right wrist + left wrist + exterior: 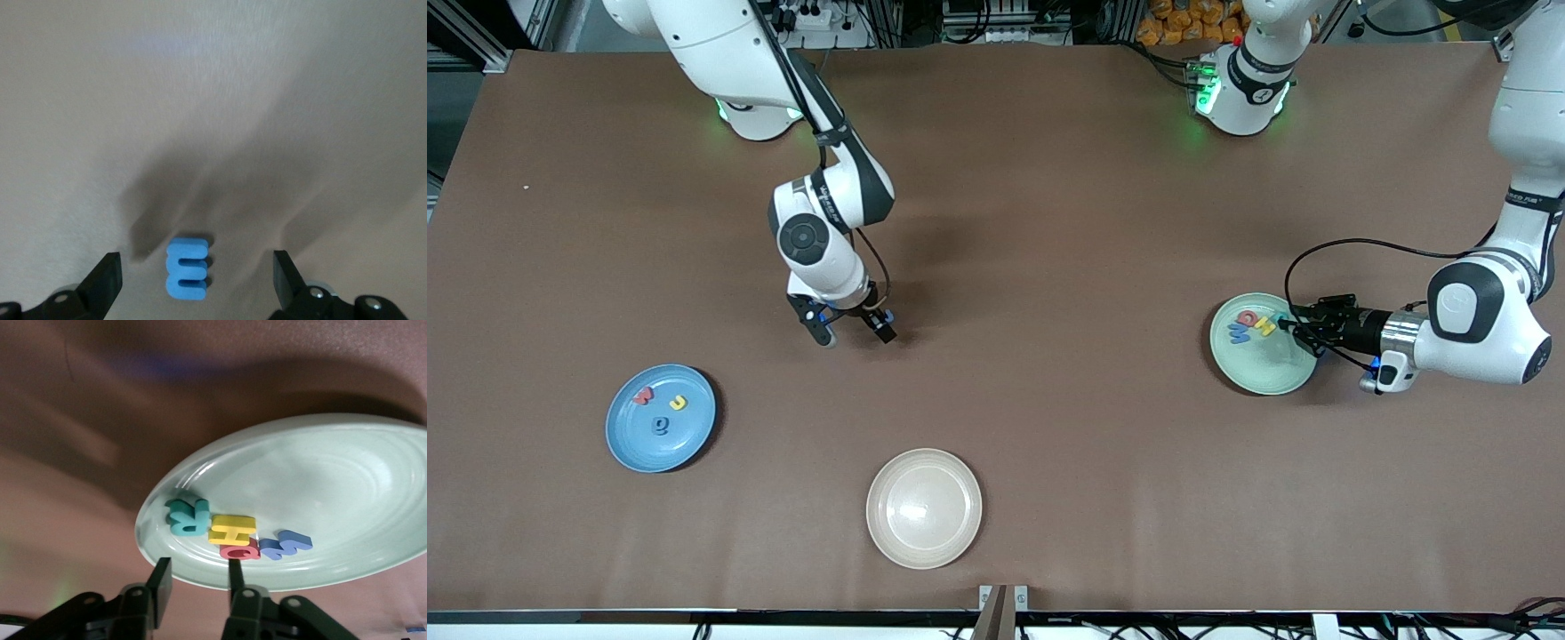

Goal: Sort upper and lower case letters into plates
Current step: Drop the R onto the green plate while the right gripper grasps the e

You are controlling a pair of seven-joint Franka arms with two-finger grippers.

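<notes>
The pale mint green plate [1267, 364] lies toward the left arm's end of the table. It holds a blue letter [1238, 333], a red letter [1247, 317] and a yellow H [1264, 324]. My left gripper [1294, 324] is open and empty at this plate's rim. The left wrist view shows the plate [333, 480] with a teal R [187, 517], the yellow H [231, 529], the red letter [240, 551] and the blue letter [285, 544]. The mid-blue plate [685, 436] holds three letters. My right gripper [855, 335] is open, low over the table, straddling a blue E [187, 269] without touching it.
A beige cream plate [924, 508] lies empty near the table's front edge, between the two other plates. The blue plate's letters are red [642, 396], yellow [679, 403] and blue [660, 425]. The brown table [1049, 267] is bare round the right gripper except for the blue E.
</notes>
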